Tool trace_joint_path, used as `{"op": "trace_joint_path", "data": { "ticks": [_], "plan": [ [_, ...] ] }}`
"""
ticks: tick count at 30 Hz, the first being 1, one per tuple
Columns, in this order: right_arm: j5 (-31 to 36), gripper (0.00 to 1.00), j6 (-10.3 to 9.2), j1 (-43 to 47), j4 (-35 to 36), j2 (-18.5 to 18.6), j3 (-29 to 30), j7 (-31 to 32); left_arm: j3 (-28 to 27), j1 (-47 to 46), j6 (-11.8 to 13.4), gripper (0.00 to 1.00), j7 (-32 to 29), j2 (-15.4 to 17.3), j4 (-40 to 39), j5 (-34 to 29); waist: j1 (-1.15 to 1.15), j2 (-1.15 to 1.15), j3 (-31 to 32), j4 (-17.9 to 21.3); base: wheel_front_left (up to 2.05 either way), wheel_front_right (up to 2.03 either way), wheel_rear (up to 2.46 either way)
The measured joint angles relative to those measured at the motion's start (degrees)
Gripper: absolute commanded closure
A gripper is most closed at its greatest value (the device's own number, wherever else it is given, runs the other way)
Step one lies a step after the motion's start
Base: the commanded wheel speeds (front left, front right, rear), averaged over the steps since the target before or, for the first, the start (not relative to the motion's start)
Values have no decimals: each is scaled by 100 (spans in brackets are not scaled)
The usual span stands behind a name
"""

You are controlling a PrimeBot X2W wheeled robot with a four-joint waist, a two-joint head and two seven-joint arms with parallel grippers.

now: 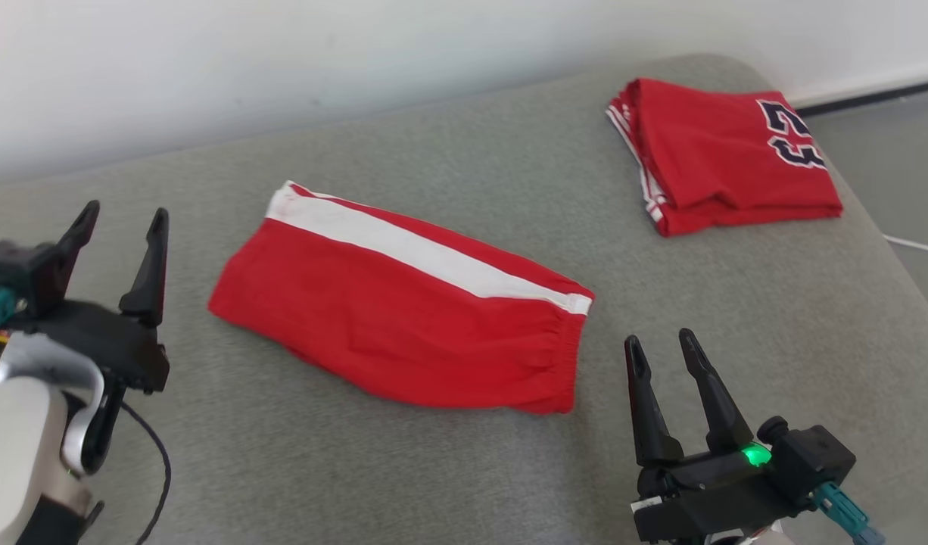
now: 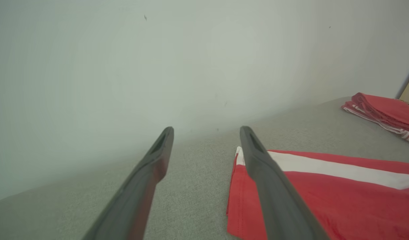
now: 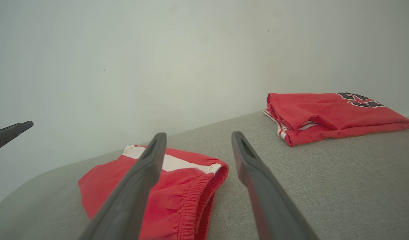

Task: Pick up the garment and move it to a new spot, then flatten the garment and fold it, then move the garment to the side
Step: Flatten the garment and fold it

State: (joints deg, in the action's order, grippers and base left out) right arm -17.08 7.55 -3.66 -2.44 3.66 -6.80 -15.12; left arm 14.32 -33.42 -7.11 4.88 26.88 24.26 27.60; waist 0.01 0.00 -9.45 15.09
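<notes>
The garment (image 1: 403,303) is a pair of red shorts with a white side stripe, lying folded flat in the middle of the grey cushion (image 1: 449,469). Its elastic waistband faces the right side. My left gripper (image 1: 123,216) hovers open to the left of the shorts, apart from the cloth. In the left wrist view the garment's hem (image 2: 324,193) lies under the right finger (image 2: 271,186). My right gripper (image 1: 664,344) stands open just right of the waistband (image 3: 194,196), empty.
A second red garment (image 1: 725,155), folded with a dark number on it, rests at the cushion's far right corner. A pale wall (image 1: 282,60) runs behind the cushion. A white cable (image 1: 918,246) lies on the floor at the right.
</notes>
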Motion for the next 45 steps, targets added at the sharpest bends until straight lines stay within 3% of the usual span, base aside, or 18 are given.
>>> {"op": "trace_joint_path", "data": {
  "ticks": [16,30,32,33,34,35,45],
  "plan": [
    [-134,0,0,-276,-146,-60,-180,-1,1481,-943,-40,0,-1125,355,1388,808,0,0,-574,758,0,0,0],
    [-182,0,0,-356,-178,-63,-226,-1,1902,-1246,-43,0,-1439,455,2181,1135,0,0,-732,885,0,0,0],
    [-182,0,0,-364,-193,-64,-243,0,1916,-1249,-37,0,-1569,390,2213,1413,0,0,-736,881,0,0,0],
    [-182,0,0,-370,-194,-66,-242,0,1960,-1249,-35,37,-1669,368,2207,1522,0,0,-736,876,0,0,0],
    [-182,0,0,-373,-194,-65,-237,0,2028,-1252,-36,83,-1706,377,2184,1536,0,0,-736,869,0,0,0],
    [-182,0,0,-374,-193,-65,-227,-1,2083,-1267,-36,100,-1707,387,2167,1536,0,0,-734,859,0,0,0],
    [-146,0,0,-333,-230,-67,-194,-1,2116,-1045,-43,100,-1145,245,2048,1990,-1,0,-496,598,0,0,0]
  ]
}}
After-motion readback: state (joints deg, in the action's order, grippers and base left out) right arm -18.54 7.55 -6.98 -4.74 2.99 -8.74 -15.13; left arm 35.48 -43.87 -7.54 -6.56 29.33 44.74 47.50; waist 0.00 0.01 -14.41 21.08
